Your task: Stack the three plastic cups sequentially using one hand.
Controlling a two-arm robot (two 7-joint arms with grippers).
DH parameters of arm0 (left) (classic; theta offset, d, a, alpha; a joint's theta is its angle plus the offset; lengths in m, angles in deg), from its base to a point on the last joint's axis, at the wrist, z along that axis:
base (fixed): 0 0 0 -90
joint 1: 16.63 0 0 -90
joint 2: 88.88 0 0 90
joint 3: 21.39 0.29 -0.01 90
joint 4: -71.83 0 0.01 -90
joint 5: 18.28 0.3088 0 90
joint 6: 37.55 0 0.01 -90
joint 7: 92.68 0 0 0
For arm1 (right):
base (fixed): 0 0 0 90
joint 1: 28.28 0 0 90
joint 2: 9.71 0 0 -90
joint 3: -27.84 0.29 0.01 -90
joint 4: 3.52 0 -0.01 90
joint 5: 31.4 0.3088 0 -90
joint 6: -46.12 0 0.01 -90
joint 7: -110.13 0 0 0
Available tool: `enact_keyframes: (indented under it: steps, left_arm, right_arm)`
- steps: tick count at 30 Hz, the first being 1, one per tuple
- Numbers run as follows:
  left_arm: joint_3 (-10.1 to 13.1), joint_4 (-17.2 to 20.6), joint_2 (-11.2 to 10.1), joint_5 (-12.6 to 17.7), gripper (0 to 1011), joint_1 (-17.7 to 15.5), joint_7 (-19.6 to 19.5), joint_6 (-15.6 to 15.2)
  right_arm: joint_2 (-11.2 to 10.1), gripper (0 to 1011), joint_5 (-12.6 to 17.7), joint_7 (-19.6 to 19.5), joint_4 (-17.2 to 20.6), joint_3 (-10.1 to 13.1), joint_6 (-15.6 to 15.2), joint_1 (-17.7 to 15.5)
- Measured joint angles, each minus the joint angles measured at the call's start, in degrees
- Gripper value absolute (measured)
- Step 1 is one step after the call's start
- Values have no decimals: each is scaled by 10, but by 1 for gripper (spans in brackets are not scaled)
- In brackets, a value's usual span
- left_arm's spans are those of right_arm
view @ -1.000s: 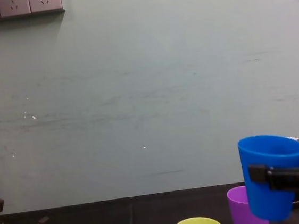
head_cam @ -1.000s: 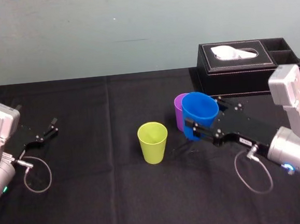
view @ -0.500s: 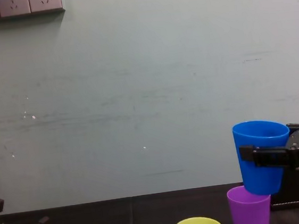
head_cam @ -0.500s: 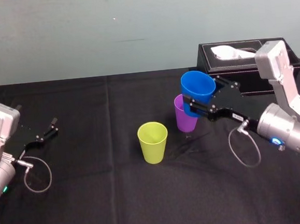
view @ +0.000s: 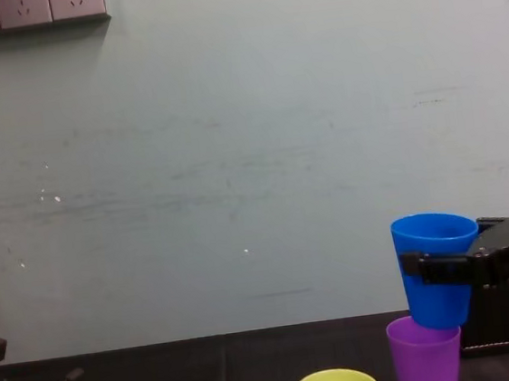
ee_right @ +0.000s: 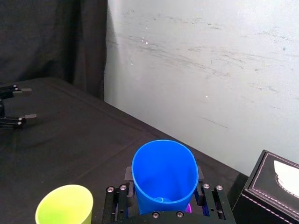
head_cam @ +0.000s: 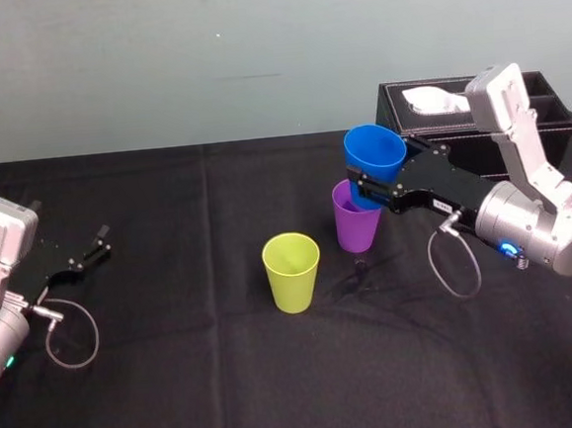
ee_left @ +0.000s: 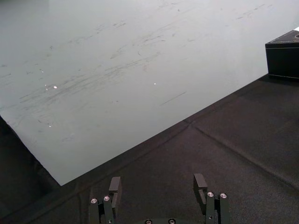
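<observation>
My right gripper (head_cam: 372, 174) is shut on the blue cup (head_cam: 373, 154) and holds it upright and slightly tilted, right over the purple cup (head_cam: 355, 227). In the chest view the blue cup (view: 434, 267) has its base just inside the mouth of the purple cup (view: 425, 356). In the right wrist view a black finger (ee_right: 127, 176) presses on each side of the blue cup (ee_right: 163, 170). The yellow-green cup (head_cam: 292, 271) stands alone on the black cloth, to the left of the purple one. My left gripper (head_cam: 85, 253) rests open at the far left, holding nothing.
A black tissue box (head_cam: 457, 126) stands behind my right arm, near the table's back right. A pale wall closes off the far edge of the table. Cable loops hang off both wrists. Open black cloth lies between the left gripper and the cups.
My right gripper has carried the blue cup from beside the purple cup to directly above it, keeping it at about the same height. The left arm has not moved.
</observation>
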Motion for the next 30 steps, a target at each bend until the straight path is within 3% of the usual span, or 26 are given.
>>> enact_keyframes:
  steps: [14, 30]
  left_arm:
    - [0, 0, 0, 0, 1010, 0, 0, 0]
    - [0, 0, 0, 0, 1010, 0, 0, 0]
  right_arm:
    - [20, 722, -16, 2, -44, -10, 4, 31]
    - [32, 722, -16, 8, -70, -11, 5, 40]
